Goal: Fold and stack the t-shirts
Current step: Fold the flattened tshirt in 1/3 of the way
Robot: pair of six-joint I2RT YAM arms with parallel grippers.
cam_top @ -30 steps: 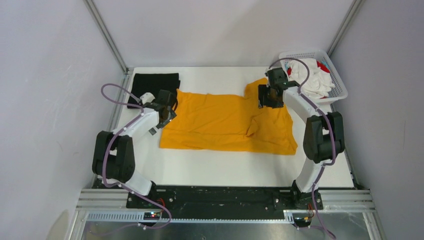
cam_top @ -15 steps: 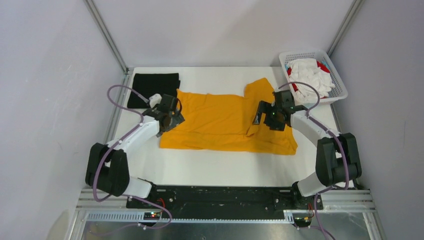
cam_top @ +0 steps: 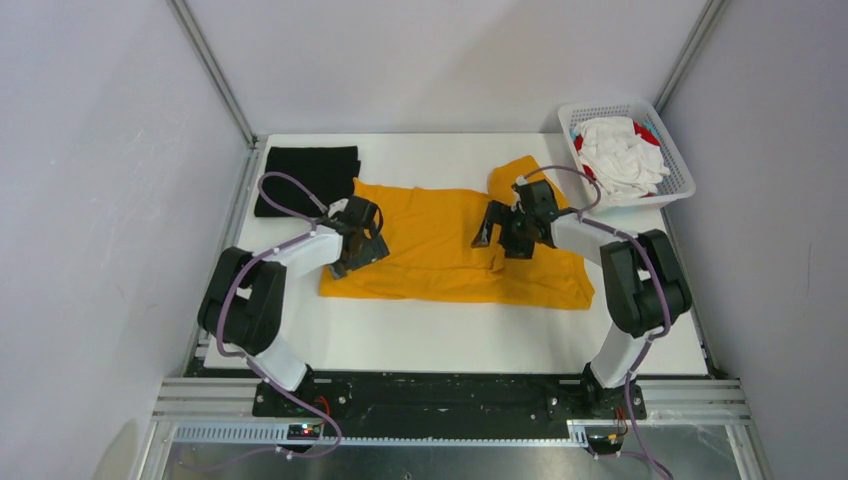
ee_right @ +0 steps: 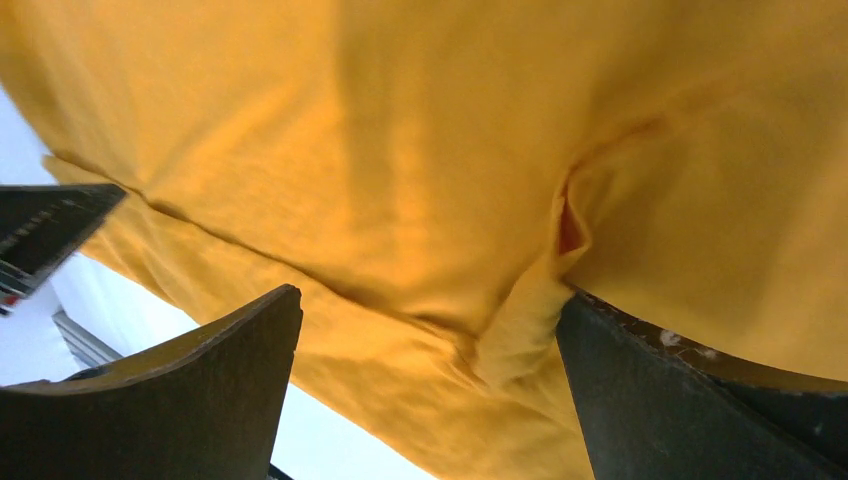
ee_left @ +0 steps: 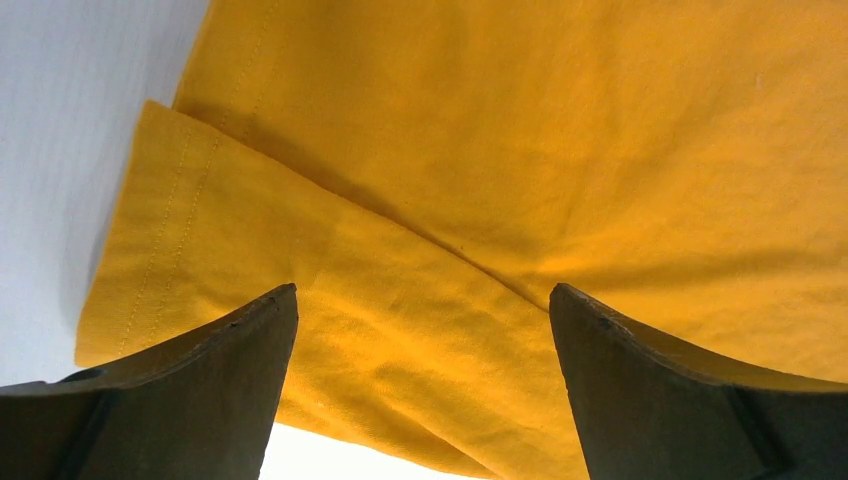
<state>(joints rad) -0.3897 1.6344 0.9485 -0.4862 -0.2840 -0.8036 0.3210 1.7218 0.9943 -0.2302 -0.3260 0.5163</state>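
The mustard-orange t-shirt (cam_top: 440, 240) lies spread on the white table, a sleeve sticking out at its far right. My left gripper (cam_top: 362, 250) is open over the shirt's left end; in the left wrist view (ee_left: 422, 300) its fingers straddle a folded hem layer of the shirt (ee_left: 560, 150). My right gripper (cam_top: 497, 236) is open over the shirt's right part; in the right wrist view (ee_right: 428, 300) its right finger (ee_right: 640, 370) touches a raised wrinkle of the shirt (ee_right: 400, 150). A folded black t-shirt (cam_top: 307, 175) lies at the far left. White and red shirts (cam_top: 622, 152) fill the basket.
The white mesh basket (cam_top: 680, 180) stands at the far right corner. Metal frame posts rise at the table's far corners, and grey walls close in both sides. Bare white table (cam_top: 450, 335) shows in front of the orange shirt.
Both grippers have moved inward over the orange shirt. The right one came from the far right sleeve towards the middle. The left one came from the shirt's left edge onto the cloth.
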